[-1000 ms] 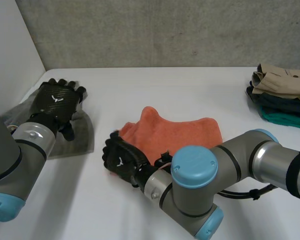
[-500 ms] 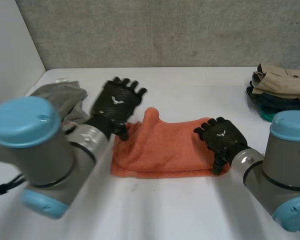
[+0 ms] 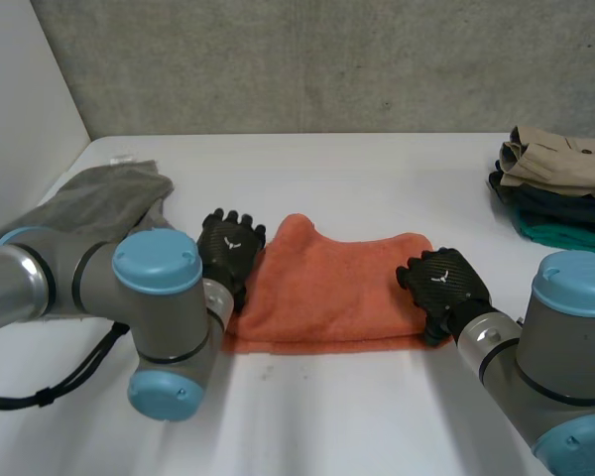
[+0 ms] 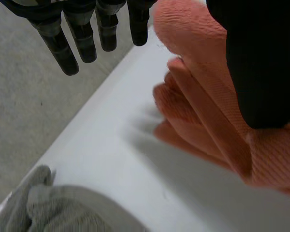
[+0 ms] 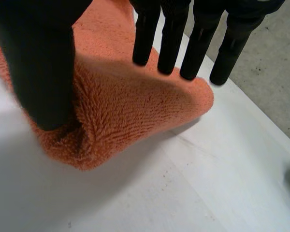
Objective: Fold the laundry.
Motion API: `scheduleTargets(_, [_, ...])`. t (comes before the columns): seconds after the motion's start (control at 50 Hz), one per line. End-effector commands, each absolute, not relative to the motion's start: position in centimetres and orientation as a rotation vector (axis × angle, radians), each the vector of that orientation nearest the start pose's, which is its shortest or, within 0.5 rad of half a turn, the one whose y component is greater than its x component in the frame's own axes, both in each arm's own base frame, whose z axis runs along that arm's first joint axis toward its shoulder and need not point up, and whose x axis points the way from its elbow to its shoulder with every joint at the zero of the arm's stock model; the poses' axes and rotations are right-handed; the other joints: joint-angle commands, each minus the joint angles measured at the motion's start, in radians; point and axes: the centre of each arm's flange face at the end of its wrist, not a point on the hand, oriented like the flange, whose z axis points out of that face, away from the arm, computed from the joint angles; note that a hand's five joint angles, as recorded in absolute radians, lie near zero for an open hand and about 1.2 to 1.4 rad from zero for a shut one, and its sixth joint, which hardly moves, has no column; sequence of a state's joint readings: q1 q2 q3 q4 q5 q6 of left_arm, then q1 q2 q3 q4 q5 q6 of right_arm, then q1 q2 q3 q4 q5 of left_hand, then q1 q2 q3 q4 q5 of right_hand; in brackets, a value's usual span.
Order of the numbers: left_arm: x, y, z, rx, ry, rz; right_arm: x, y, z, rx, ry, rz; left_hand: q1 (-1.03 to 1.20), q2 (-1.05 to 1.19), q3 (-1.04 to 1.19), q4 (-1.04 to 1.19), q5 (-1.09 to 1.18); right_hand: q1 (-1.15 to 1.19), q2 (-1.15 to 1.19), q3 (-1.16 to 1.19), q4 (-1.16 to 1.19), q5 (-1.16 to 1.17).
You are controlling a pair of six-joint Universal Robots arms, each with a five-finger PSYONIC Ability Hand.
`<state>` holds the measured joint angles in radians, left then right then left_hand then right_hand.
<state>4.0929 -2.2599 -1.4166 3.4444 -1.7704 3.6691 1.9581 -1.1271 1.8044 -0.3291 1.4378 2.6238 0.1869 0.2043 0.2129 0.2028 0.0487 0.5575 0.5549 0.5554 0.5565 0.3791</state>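
An orange towel point(image 3: 332, 288) lies folded in the middle of the white table point(image 3: 377, 178). My left hand point(image 3: 230, 253) rests at its left edge, fingers point(image 4: 82, 38) straight and held over the bare table, thumb point(image 4: 261, 63) lying on the towel point(image 4: 203, 116). My right hand point(image 3: 441, 288) is at the towel's right edge. Its thumb point(image 5: 38, 63) presses down on the rounded fold of the towel point(image 5: 130, 106), while its straight fingers point(image 5: 174, 38) hover just above the cloth. Neither hand grips the towel.
A crumpled grey cloth point(image 3: 109, 203) lies at the table's left, close to my left arm, and shows beyond the left hand's fingertips point(image 4: 63, 208). A stack of folded clothes point(image 3: 560, 188), tan over dark green, stands at the far right edge.
My left hand left the grey cloth, swung over and came down at the towel's left edge. My right hand crossed from the towel's front left to its right edge. The towel now lies flatter.
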Motion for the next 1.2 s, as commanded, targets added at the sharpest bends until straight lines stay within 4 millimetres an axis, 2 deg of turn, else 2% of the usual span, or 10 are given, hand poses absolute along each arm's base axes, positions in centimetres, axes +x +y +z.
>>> scheduleTargets(0.02, [-31.1, -25.1, 15.7, 1.011, 2.067, -1.856, 25.0, -25.6, 12.7, -1.206, 2.289, -1.821, 0.024, 0.006, -0.002, 0.008, -0.013, 0.405, 0.407, 0.407, 0.406, 0.408])
scheduleTargets(0.1, [-30.7, -24.3, 16.8, 0.992, 2.057, -1.871, 24.6, -25.9, 12.7, -1.249, 2.316, -1.845, 0.024, 0.006, -0.002, 0.008, -0.013, 0.818, 0.821, 0.82, 0.819, 0.822])
scheduleTargets(0.4, [-29.1, -21.7, 21.5, 0.959, 2.02, -1.988, 25.2, -27.7, 17.1, -1.786, 2.143, -2.211, 0.012, -0.005, -0.014, -0.004, -0.024, 0.839, 0.841, 0.841, 0.84, 0.843])
scheduleTargets(0.52, [-29.0, -21.9, 22.7, 0.933, 1.997, -2.031, 34.8, -20.9, 18.1, -1.97, 1.442, -2.265, 0.009, -0.008, -0.017, -0.007, -0.027, 0.839, 0.841, 0.841, 0.84, 0.843])
scheduleTargets(0.68, [-28.4, -22.7, 22.4, 0.894, 2.008, -2.021, 38.6, -14.9, 12.7, -2.115, 1.085, -1.973, 0.006, -0.011, -0.02, -0.01, -0.03, 0.839, 0.841, 0.841, 0.84, 0.843])
scheduleTargets(0.72, [-28.4, -22.8, 22.6, 0.887, 2.013, -2.033, 38.5, -15.1, 12.7, -2.114, 1.099, -1.977, 0.003, -0.014, -0.023, -0.013, -0.033, 0.694, 0.697, 0.697, 0.695, 0.698])
scheduleTargets(0.74, [-28.5, -22.9, 22.6, 0.883, 2.021, -2.045, 38.3, -15.3, 12.9, -2.095, 1.131, -1.983, 0.003, -0.014, -0.023, -0.013, -0.033, 0.164, 0.167, 0.166, 0.165, 0.168])
scheduleTargets(0.8, [-28.8, -23.1, 22.9, 0.871, 2.032, -2.084, 38.1, -15.3, 13.1, -2.032, 1.204, -1.975, 0.003, -0.014, -0.023, -0.013, -0.033, -0.363, -0.36, -0.361, -0.362, -0.359])
scheduleTargets(0.96, [-30.9, -24.2, 24.8, 0.85, 2.025, -2.328, 32.7, -22.4, 22.6, -1.129, 1.669, -1.99, 0.0, -0.017, -0.026, -0.016, -0.036, -0.383, -0.38, -0.381, -0.382, -0.379])
scheduleTargets(1.2, [-36.9, -23.5, 18.2, 1.122, 2.36, -2.224, 30.2, -27.6, 18.4, -0.816, 2.173, -1.457, 0.024, 0.006, -0.002, 0.008, -0.013, -0.383, -0.38, -0.381, -0.382, -0.379])
